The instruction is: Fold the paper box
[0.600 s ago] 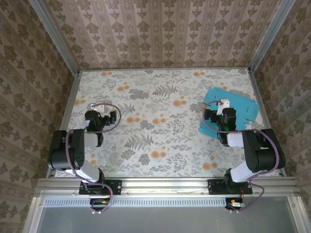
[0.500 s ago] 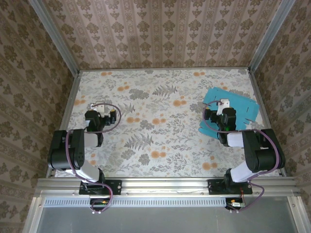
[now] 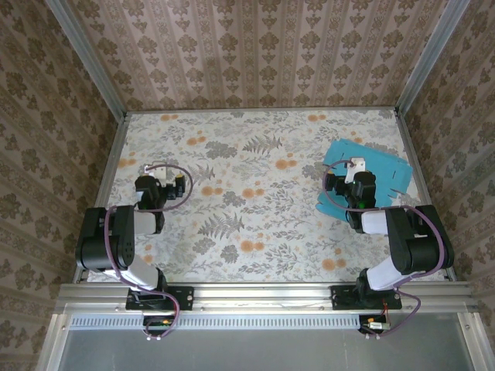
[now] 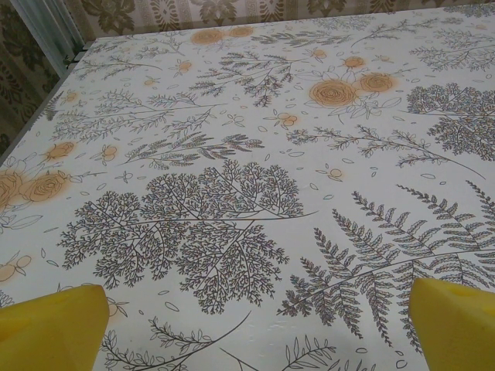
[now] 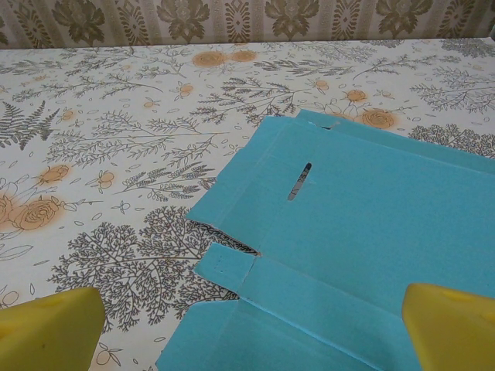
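The paper box [image 3: 389,171] lies flat, blue face up, by the bench's [image 3: 255,147] right edge. The right gripper [image 5: 249,331] hangs over it, jaws spread; the left gripper [image 4: 255,328], equally spread, sits near the left edge. Nothing has shifted lately: folding seems unstarted.

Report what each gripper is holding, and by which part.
Nothing is held. The left gripper stands open over the table; the right gripper stands open over the paper box, which lies flat and ungripped.

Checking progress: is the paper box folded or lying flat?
Unfolded: the paper box lies spread blue face up on the table, no walls formed.
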